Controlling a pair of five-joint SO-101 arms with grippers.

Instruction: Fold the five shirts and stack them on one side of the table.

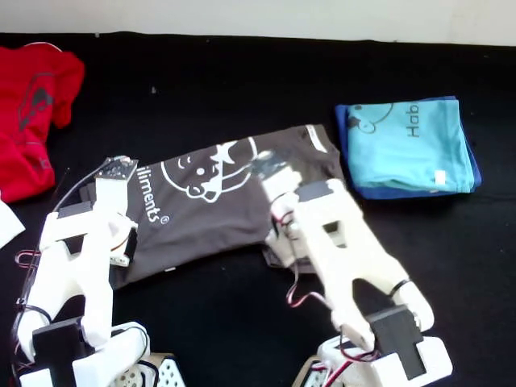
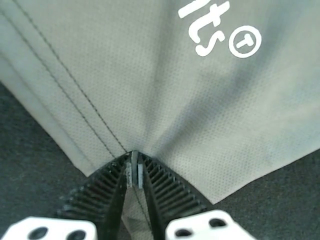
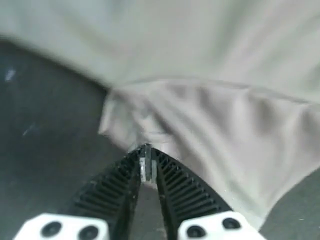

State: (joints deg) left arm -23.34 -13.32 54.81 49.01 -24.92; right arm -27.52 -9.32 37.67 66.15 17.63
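Note:
A dark grey shirt [image 1: 210, 197] with white print lies spread in the middle of the black table. My left gripper [image 2: 133, 167] is shut on the grey shirt [image 2: 165, 85] at its hemmed edge, at the shirt's near left side. My right gripper [image 3: 146, 161] is shut on a bunched fold of the grey shirt [image 3: 215, 115], at its near right side. In the high view the left arm [image 1: 85, 266] and the right arm [image 1: 339, 250] stand over the shirt's near edge. Two folded shirts, turquoise [image 1: 407, 145] on dark blue, are stacked at the right. A red shirt [image 1: 32, 105] lies crumpled at the far left.
A white scrap [image 1: 6, 222] lies at the table's left edge. The table's far edge meets a pale wall [image 1: 258, 16]. Bare black cloth [image 1: 201, 89] shows behind the grey shirt and between the arm bases.

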